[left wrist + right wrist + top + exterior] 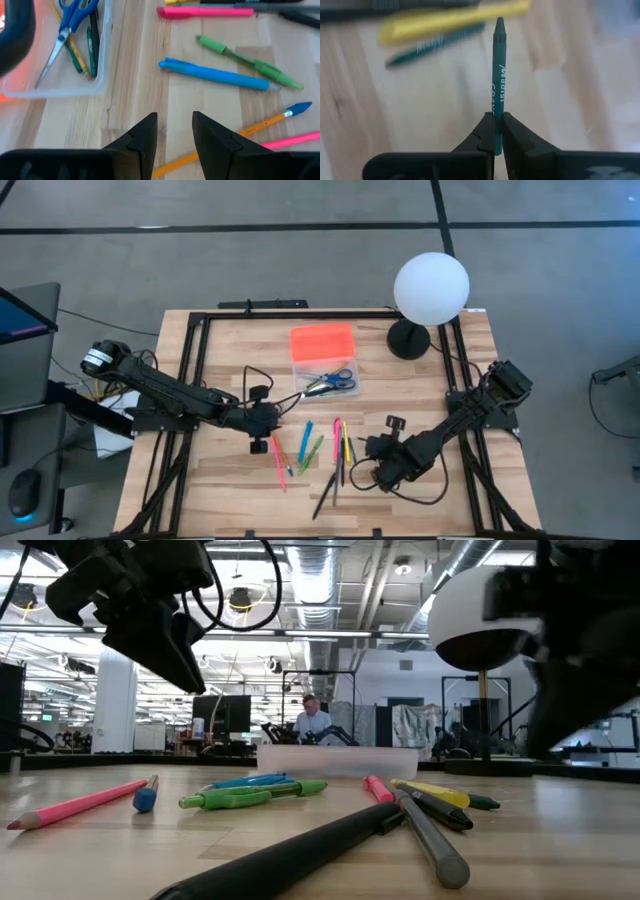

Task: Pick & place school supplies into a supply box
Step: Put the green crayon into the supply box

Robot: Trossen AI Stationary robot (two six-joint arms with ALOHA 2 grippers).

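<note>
The supply box's clear tray (pixel 345 392) stands at the table's middle, its orange lid (pixel 322 340) behind it. The blue-handled scissors (pixel 70 25) and some pencils lie inside. Nearer the front edge, a pink marker (pixel 205 12), a blue pen (pixel 215 74), a green marker (pixel 250 62), a blue-capped orange pencil (pixel 260 124) and a yellow marker (pixel 455 20) lie loose on the wood. My left gripper (pixel 175 120) hovers open over the orange pencil, left of the pens (pixel 260 442). My right gripper (pixel 375 473), right of the pens, is shut on a green crayon (pixel 497 60). My right gripper (pixel 496 117) pinches the green crayon near its blunt end (pixel 496 107) between its two fingers. The crayon lies across the fingers and sticks out from them, point forward, roughly level above the table. Its point is clear of the wood.
A white globe lamp (pixel 430 288) on a black foot (pixel 408 338) stands at the far right. Black frame rails (pixel 195 370) run along the table's sides. A black marker (pixel 300 850) and a grey pen (pixel 430 840) lie near the front edge.
</note>
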